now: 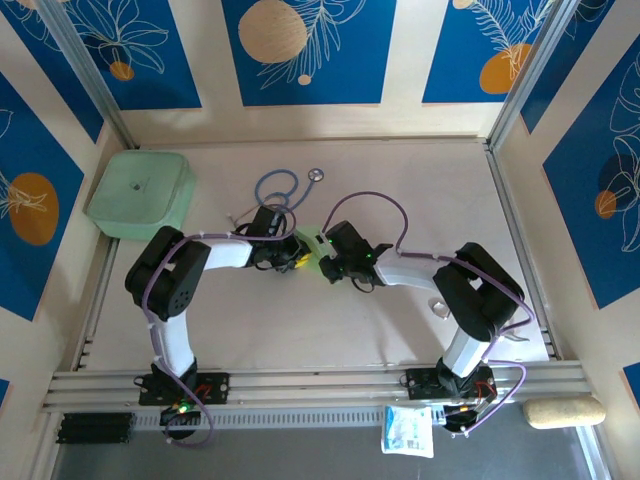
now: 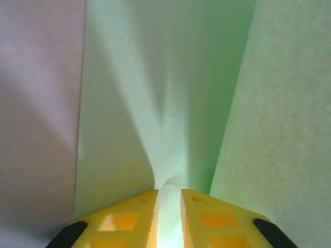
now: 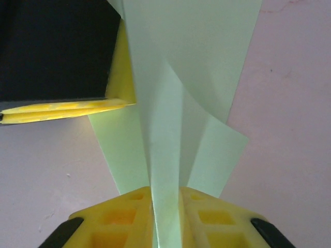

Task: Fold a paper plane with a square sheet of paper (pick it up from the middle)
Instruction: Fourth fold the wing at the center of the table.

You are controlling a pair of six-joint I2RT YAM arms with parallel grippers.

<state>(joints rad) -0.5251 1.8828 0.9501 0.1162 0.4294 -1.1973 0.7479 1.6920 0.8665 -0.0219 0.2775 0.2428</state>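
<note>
The pale green sheet of paper hangs folded between my two grippers at the middle of the table. In the left wrist view the paper narrows into a pinched, rounded fold between the yellow fingers, and my left gripper is shut on it. In the right wrist view the paper shows several long folded layers, with one flap running back between the fingers. My right gripper stands slightly open around that flap. A yellow fingertip of the left gripper touches the paper at the upper left. In the top view the left gripper and the right gripper almost meet.
A thick mint-green box sits at the back left. A blue stethoscope lies just behind the grippers. A small round metal piece rests by the right arm. Side rails border the table, with a white packet beyond the near edge.
</note>
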